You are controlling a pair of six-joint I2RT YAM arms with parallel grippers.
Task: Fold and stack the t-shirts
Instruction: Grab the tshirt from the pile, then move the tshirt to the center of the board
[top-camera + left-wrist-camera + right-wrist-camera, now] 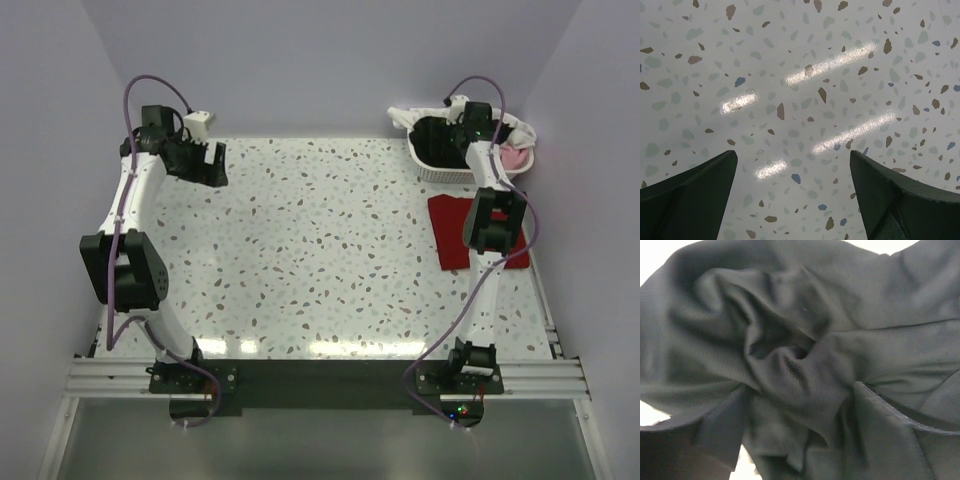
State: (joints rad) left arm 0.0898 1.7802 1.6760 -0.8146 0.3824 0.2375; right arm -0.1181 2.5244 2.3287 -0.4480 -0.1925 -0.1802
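Black t-shirt (800, 340) lies bunched in the basket (440, 172), directly beneath my right gripper (800, 435). I cannot tell whether the jaws pinch it. This looks like the pickup step: next, nip a fold and lift clear. My left gripper (792, 200) is spread.

The top camera is looking down from above and behind the arm bases, taking in the whole surface (320, 250). The left wrist camera is facing down at that surface's far-left speckles, fairly near, past its gripper (793, 160). The right wrist camera is looking from very close at the black shirt (800, 360), also showing in the top view's basket (440, 178).
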